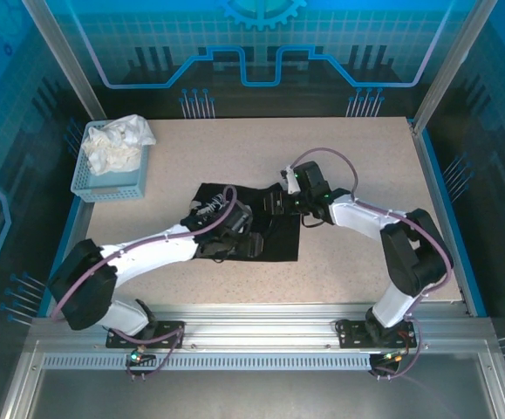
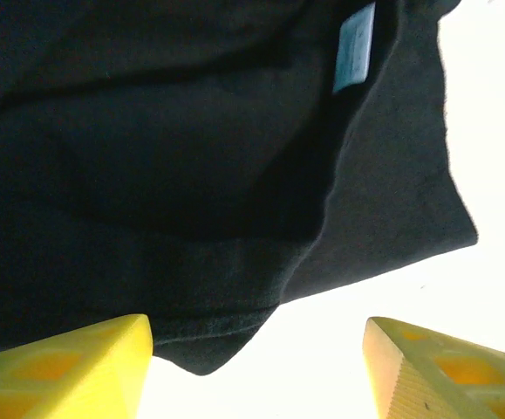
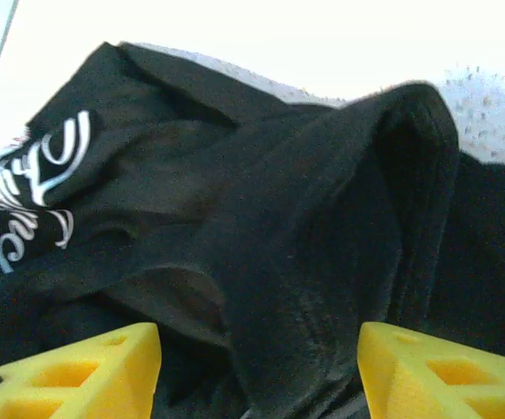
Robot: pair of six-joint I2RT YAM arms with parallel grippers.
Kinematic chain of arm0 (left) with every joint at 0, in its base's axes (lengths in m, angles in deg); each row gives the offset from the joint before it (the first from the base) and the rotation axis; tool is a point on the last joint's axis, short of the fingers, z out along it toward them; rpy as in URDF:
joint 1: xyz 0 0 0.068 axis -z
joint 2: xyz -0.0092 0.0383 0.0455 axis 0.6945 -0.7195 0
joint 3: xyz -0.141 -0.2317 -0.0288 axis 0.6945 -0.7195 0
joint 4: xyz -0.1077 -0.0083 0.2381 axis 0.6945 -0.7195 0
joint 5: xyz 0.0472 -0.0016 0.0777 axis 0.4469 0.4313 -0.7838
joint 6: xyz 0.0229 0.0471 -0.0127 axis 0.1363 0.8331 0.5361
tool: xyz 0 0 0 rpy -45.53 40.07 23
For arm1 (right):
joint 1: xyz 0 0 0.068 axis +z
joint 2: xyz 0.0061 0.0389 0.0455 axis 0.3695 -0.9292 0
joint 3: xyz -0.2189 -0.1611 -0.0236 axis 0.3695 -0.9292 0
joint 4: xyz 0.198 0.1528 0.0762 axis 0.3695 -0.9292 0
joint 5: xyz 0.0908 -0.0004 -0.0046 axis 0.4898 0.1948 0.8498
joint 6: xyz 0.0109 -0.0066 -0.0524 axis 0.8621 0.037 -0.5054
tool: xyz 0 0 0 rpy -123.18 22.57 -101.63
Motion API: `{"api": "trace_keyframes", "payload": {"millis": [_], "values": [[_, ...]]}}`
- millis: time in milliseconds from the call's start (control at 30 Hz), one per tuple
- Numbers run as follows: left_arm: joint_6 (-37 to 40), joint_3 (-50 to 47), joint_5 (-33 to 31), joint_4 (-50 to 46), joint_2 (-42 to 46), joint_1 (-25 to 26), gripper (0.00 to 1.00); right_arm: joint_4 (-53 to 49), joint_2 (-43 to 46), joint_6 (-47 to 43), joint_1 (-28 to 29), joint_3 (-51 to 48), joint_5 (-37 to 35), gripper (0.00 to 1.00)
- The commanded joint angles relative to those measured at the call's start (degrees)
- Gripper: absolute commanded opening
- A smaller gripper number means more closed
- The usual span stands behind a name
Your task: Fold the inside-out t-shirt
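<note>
Looks midway: inside-out t-shirt [image 1: 278, 240] bunched in a rumpled rectangle on the desk [image 1: 365, 157], left gripper [image 2: 256, 349] and right gripper [image 3: 259, 349] spread, tidier folds pending.

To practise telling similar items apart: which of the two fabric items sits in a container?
The crumpled white cloth, bunched in the light blue basket at far left; the black t-shirt lies on the table instead.
</note>
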State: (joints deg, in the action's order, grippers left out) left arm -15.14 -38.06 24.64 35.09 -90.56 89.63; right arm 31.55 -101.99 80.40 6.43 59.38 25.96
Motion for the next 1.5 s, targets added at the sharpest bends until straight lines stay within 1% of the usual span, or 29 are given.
{"api": "trace_keyframes", "payload": {"millis": [0, 67, 167, 233, 400, 467, 533, 600, 700, 867, 933, 1033, 1133, 1233, 1300, 1333, 1467], "values": [[1.32, 0.71, -5.66, -0.25, -3.35, 1.72, 0.62, -2.39, -2.98, 1.32, 0.62, 2.09, -0.03, 0.57], [2.32, 1.45, -6.58, 1.02, -5.31, 2.37, 0.58, -2.81, -3.98, 1.36, 0.58, 2.53, -0.62, 0.51], [3.35, 3.45, -9.26, 0.9, -8.11, 3.2, 0.45, -4.02, -4.63, 0.63, 0.36, 3.27, -2.34, 0.41], [3.96, 4.48, -10.75, 1.13, -9.45, 3.61, 0.34, -4.49, -4.79, -0.04, -0.1, 3.68, -2.86, 0.35], [4.58, 6.0, -11.4, 1.64, -9.13, 4.45, 0.08, -5.58, -4.72, -1.54, -1.11, 4.81, -1.96, 0.21], [4.6, 6.54, -10.39, 1.8, -8.1, 4.86, 0.02, -6.57, -4.83, -2.45, -1.73, 5.61, -0.95, 0.17], [4.72, 7.4, -8.88, 1.81, -7.0, 5.45, 0.0, -8.11, -5.03, -3.5, -2.48, 6.95, 0.05, 0.13], [5.09, 8.63, -7.64, 1.81, -6.18, 6.19, 0.0, -9.98, -5.44, -4.74, -3.35, 8.53, 1.38, 0.12], [5.66, 11.35, -5.33, 2.01, -6.39, 7.28, 0.01, -12.69, -6.43, -5.89, -4.51, 11.05, 3.07, 0.12], [6.2, 15.8, -1.59, 3.77, -10.08, 8.49, 0.06, -17.01, -9.43, -7.51, -6.75, 15.3, 7.98, 0.12], [6.16, 17.24, -0.27, 4.54, -12.2, 8.66, 0.1, -18.46, -10.78, -8.14, -7.49, 16.86, 9.54, 0.13], [5.71, 19.07, 1.94, 7.03, -15.49, 8.71, 0.12, -20.82, -13.09, -9.23, -8.62, 19.58, 11.35, 0.16], [4.7, 21.66, 6.36, 11.38, -19.1, 8.67, 0.14, -22.52, -15.22, -10.0, -10.1, 22.17, 12.95, 0.2], [4.12, 24.87, 10.89, 13.03, -22.27, 8.67, 0.24, -24.49, -16.2, -10.54, -12.05, 24.27, 13.64, 0.26], [4.61, 25.83, 11.9, 12.0, -22.94, 8.69, 0.36, -25.54, -15.58, -10.63, -13.53, 24.33, 13.64, 0.34], [5.06, 25.5, 11.66, 11.74, -22.43, 8.59, 0.41, -25.59, -14.68, -10.73, -14.13, 23.57, 13.62, 0.38], [7.0, 21.09, 11.64, 11.62, -17.21, 8.17, 0.53, -24.7, -9.13, -10.42, -16.0, 18.16, 13.8, 0.46]]}}
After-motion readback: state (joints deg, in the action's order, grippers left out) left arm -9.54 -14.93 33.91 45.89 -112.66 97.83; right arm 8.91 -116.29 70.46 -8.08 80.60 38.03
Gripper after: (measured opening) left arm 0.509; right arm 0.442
